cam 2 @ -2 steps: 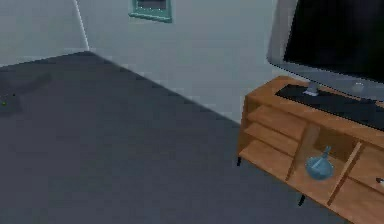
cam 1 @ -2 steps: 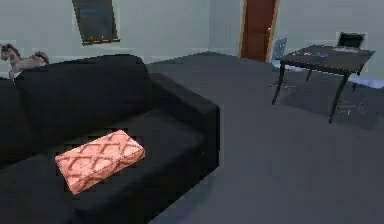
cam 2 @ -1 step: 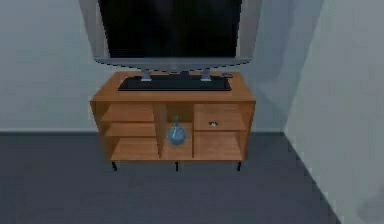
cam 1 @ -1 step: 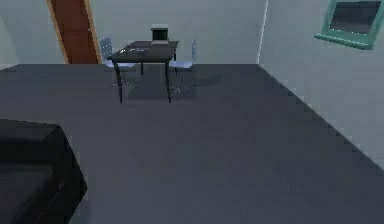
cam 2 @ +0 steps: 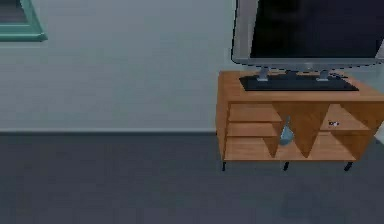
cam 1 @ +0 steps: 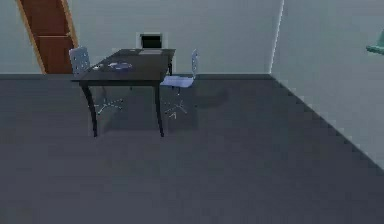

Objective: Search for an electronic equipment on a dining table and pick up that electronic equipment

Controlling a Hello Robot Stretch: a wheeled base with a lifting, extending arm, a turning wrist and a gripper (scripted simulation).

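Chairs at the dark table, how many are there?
2: one chair along the table's side, forward view's left; the other chair on the other side. More could hide behind it.

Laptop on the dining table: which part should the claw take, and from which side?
Probably the raised screen of the laptop, at its top edge, from above: it stands upright, thin and exposed, while the base lies flat on the dining table. It sits at the far end, so come in on the forward view's right, beyond the chair there.
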